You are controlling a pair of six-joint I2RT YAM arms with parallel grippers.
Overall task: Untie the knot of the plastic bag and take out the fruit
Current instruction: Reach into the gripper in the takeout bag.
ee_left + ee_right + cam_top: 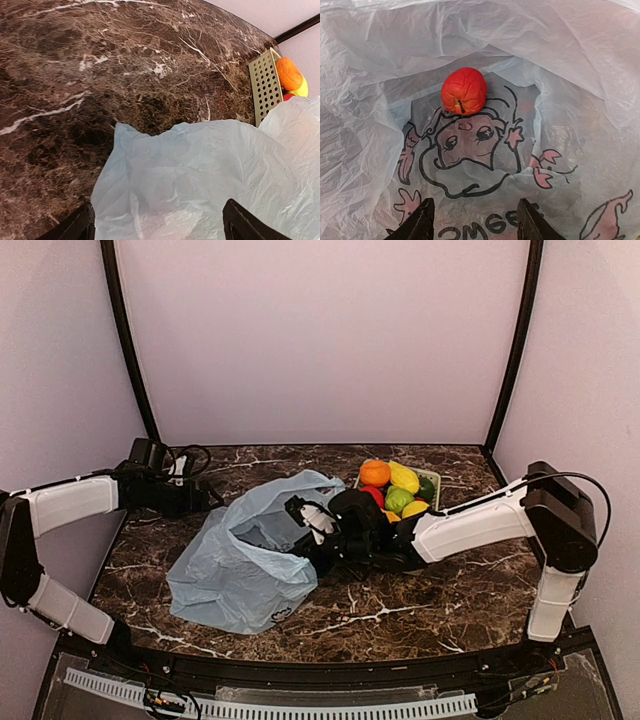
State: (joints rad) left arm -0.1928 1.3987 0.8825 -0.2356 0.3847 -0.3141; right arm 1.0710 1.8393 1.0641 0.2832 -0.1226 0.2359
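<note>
Dark brown marble veined with white forms the glossy top of the table, boxed in by plain pale lilac walls with black posts at the corners. Left of centre on it the plastic bag lies slumped, a thin, crinkled, translucent light blue film with its mouth gaping toward the right. Deep inside the bag a round red-pink apple with a wrinkled, shiny skin rests on the lower layer of film, touching the top of a printed cartoon girl drawn in black outline with pink touches. At the bag's mouth the right gripper reaches in, its two dark fingers apart and gripping nothing, the apple well beyond their tips. At the bag's far left edge the left gripper hangs just above the film with its jaws spread wide, released. Just beyond the bag's far right corner stands a pale green basket with perforated lattice walls, and piled in it are a smooth orange, a yellow lemon and a light green apple.
</note>
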